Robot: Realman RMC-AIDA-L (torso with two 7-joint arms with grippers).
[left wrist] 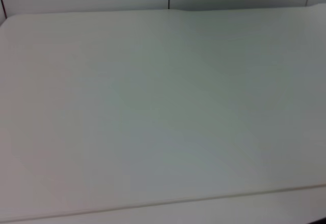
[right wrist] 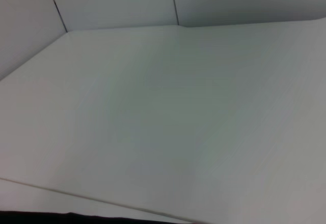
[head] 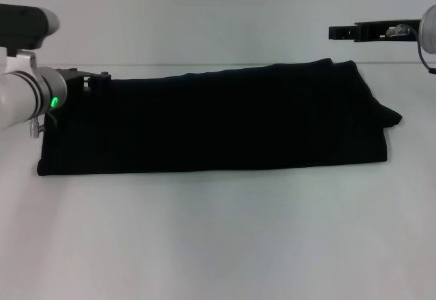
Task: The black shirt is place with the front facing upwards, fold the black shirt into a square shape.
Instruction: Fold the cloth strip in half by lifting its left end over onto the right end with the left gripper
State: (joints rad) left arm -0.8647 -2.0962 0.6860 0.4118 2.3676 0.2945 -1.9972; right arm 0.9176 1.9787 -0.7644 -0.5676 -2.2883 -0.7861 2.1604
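Observation:
The black shirt (head: pixel 218 119) lies on the white table (head: pixel 218 238) as a long band running left to right, with a sleeve tip sticking out at its right end (head: pixel 390 116). No lettering shows on it. My left gripper (head: pixel 92 78) sits at the shirt's far left corner, dark against the cloth just right of my white left arm (head: pixel 30 92). My right gripper (head: pixel 351 32) hangs in the air above and beyond the shirt's far right corner, apart from the cloth. The left wrist view shows only bare table. A thin dark strip (right wrist: pixel 76 218) edges the right wrist view.
Bare white table surface (head: pixel 218 245) stretches in front of the shirt. A pale wall (head: pixel 204 13) rises behind the table's far edge, and wall panel seams (right wrist: pixel 175 2) show in the wrist views.

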